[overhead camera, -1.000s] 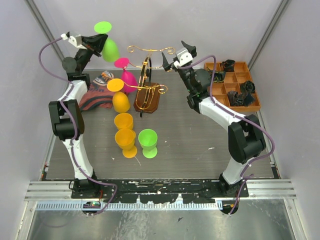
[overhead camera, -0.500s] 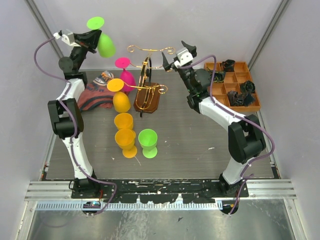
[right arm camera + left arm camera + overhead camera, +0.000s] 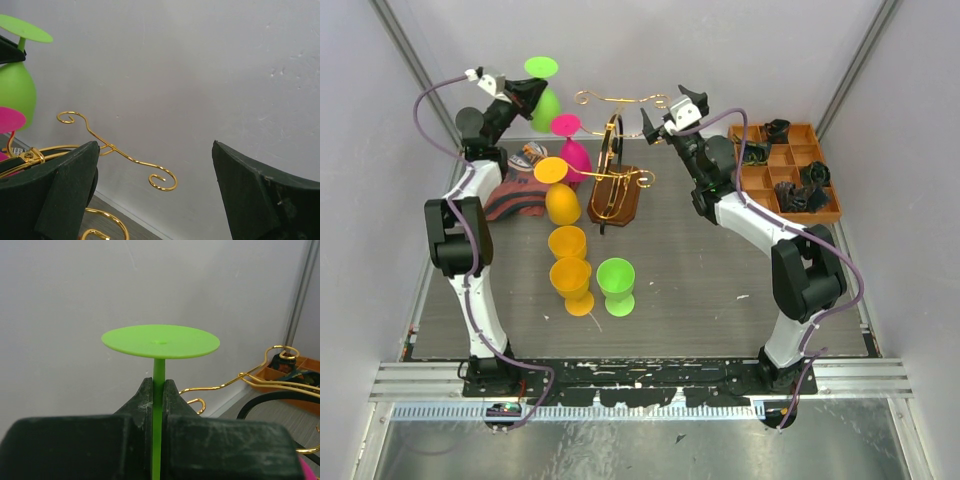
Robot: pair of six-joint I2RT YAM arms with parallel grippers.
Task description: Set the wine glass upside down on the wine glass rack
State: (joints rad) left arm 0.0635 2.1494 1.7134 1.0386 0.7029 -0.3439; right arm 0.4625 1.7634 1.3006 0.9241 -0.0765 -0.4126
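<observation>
Closest to you on the desk (image 3: 700, 290), a green goblet (image 3: 616, 285) stands upright, with two orange cups (image 3: 570, 275) just beside it on its left, one behind the other. Move out and there's a yellow glass (image 3: 561, 200), foot up, tight against the left side of the wine glass rack (image 3: 616, 195). A crumpled cloth (image 3: 510, 195) lies further left. The rack's dark wooden base sits mid-desk with its gold scroll arms spreading above it. A pink glass (image 3: 575, 150), also foot up, sits at the rack's far-left side. Over on your right, an orange tray (image 3: 812, 217) holds dark parts in its compartments, well apart from the rack. Now your right hand (image 3: 667, 108) is raised just right of the rack's top scrolls. Its fingers are spread wide with nothing between them, and the wrist view shows only a gold curl and the wall in the gap. Farthest out, your left hand (image 3: 528, 93) is up high near the back wall (image 3: 720, 50), left of the rack. Its fingers are pinched together on the thin stem of the green wine glass (image 3: 545, 102). The glass is upside down, flat foot on top and bowl below. It is off the rack, just beyond the pink glass.
</observation>
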